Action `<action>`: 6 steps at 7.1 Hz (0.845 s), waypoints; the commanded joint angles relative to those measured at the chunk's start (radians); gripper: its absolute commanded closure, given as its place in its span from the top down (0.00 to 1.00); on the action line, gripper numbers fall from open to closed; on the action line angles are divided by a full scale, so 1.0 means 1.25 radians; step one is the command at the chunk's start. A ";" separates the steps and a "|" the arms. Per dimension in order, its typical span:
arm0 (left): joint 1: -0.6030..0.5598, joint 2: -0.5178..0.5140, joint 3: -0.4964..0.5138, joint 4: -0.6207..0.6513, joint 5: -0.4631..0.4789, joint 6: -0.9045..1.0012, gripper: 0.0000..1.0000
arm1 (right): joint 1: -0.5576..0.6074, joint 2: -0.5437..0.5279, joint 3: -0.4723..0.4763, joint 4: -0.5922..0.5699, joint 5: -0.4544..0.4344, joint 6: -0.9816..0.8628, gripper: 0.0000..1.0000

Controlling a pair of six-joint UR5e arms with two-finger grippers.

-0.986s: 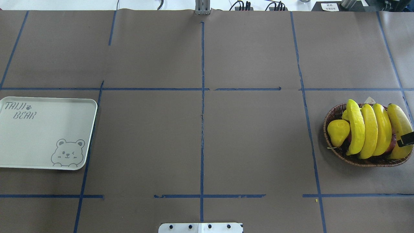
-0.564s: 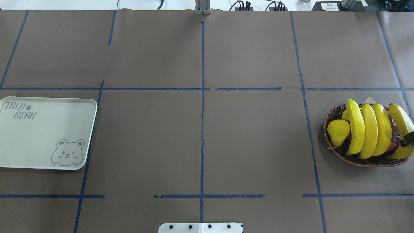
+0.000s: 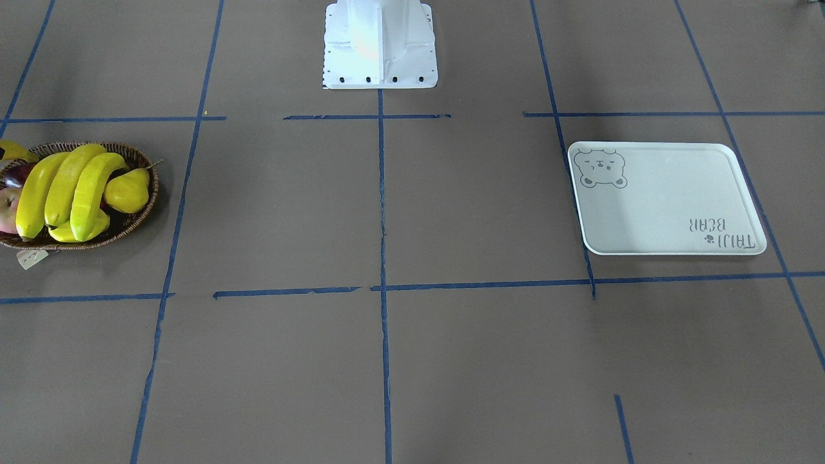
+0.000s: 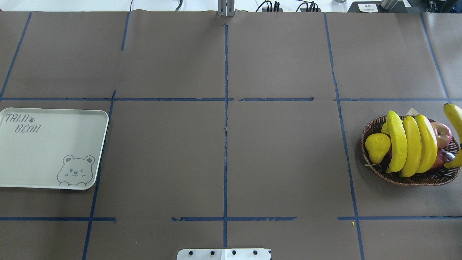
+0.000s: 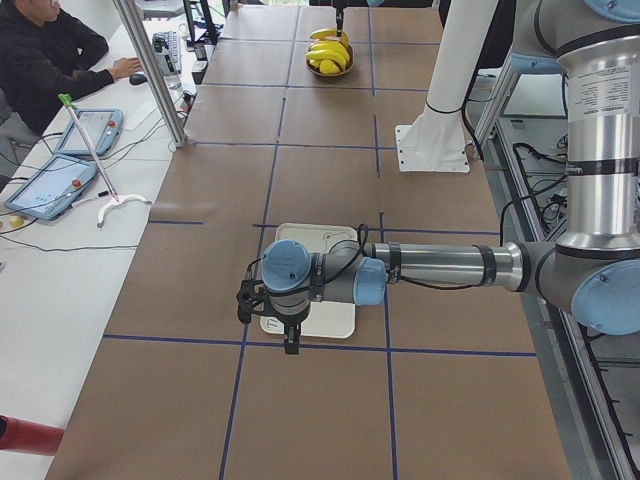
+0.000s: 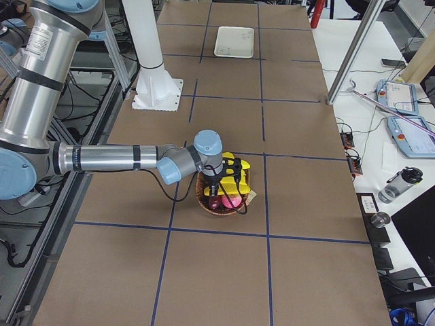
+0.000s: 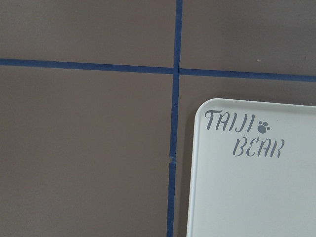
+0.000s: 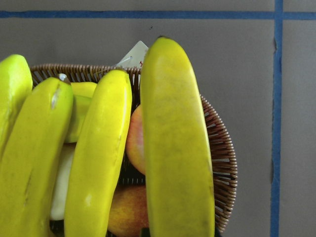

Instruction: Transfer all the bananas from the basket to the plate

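Note:
Three long yellow bananas [image 4: 412, 144] lie side by side in the wicker basket [image 4: 371, 126] at the right. A fourth banana [image 4: 455, 122] is lifted above the basket's right side and fills the right wrist view [image 8: 177, 148]. My right gripper [image 6: 216, 185] hangs over the basket, shut on that banana. The pale bear plate [image 4: 47, 148] is bare at the far left. My left gripper [image 5: 291, 348] hovers at the plate's outer edge; I cannot tell if it is open or shut. The left wrist view shows the plate's corner [image 7: 256, 197].
A yellow pear [image 4: 377, 146] and a red apple [image 4: 442, 133] also lie in the basket, with a paper tag [image 3: 31, 258] beside it. Blue tape lines cross the brown table. The robot's white base [image 3: 380, 45] stands at the near-middle edge. An operator sits at a side desk [image 5: 50, 60].
The rightmost banana has risen out of the basket and shifted right, held by my right gripper. The apple beneath it is now uncovered. The plate and other bananas have not moved.

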 commanded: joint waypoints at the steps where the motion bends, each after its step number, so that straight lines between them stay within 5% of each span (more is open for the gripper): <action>1: 0.000 0.000 0.001 0.000 -0.002 0.000 1.00 | 0.122 -0.004 0.015 -0.007 0.104 -0.072 0.00; 3: 0.000 0.000 0.003 0.000 -0.004 0.000 1.00 | 0.162 0.034 0.066 -0.084 0.202 -0.072 0.00; 4: 0.000 0.000 0.003 0.000 -0.004 0.000 1.00 | 0.166 0.074 0.140 -0.229 0.203 -0.072 0.00; 6: 0.001 -0.004 -0.010 -0.001 -0.004 -0.021 1.00 | 0.123 0.244 0.166 -0.375 0.202 -0.056 0.00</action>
